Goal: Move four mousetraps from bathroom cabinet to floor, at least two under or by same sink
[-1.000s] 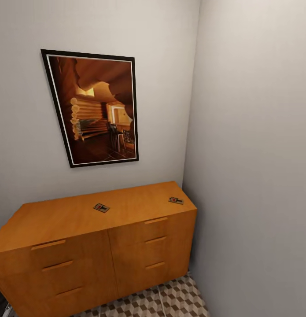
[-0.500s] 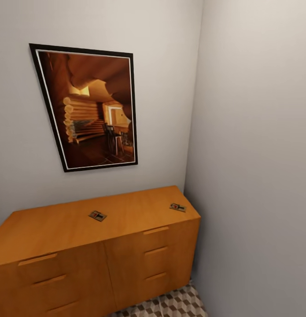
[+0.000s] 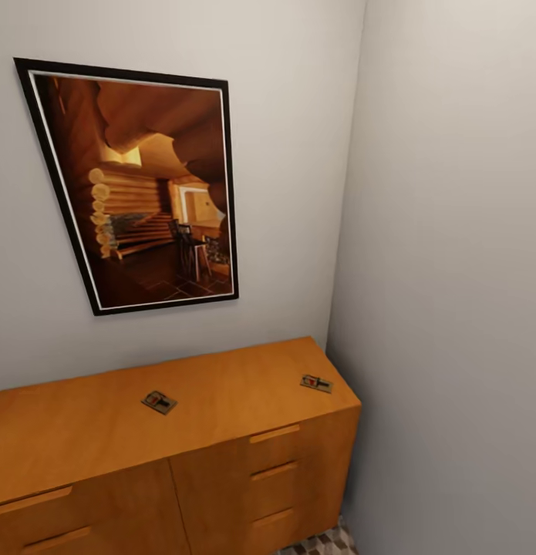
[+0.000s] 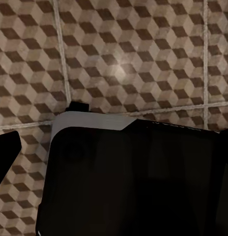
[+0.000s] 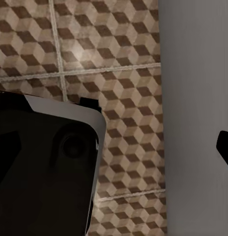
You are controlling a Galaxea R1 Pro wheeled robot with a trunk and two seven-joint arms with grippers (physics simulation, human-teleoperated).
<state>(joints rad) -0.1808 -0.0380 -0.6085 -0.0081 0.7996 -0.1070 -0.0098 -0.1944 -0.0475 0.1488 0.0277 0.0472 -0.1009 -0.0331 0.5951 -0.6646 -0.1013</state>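
Two mousetraps lie on top of the orange-brown cabinet (image 3: 221, 462) in the head view: one mousetrap (image 3: 159, 401) near the middle of the top, the other mousetrap (image 3: 316, 383) near its right end by the wall. Both are small tan boards with dark wire and a red mark. A sliver of the bathroom floor (image 3: 321, 543) shows at the cabinet's foot. My left gripper (image 4: 114, 152) and right gripper (image 5: 114, 147) hang low over the cube-patterned floor tiles (image 4: 124, 49), fingertips far apart at the picture edges, nothing between them.
A large framed picture (image 3: 136, 185) hangs on the wall above the cabinet. A plain grey wall (image 3: 453, 308) closes the corner right beside the cabinet's right end. My dark base (image 4: 133, 182) shows under both wrists, and a grey wall (image 5: 192, 98) stands close to the right arm.
The head camera has come closer to the cabinet, so picture and cabinet look larger and the cabinet sits lower. The two mousetraps keep their places on the cabinet top.
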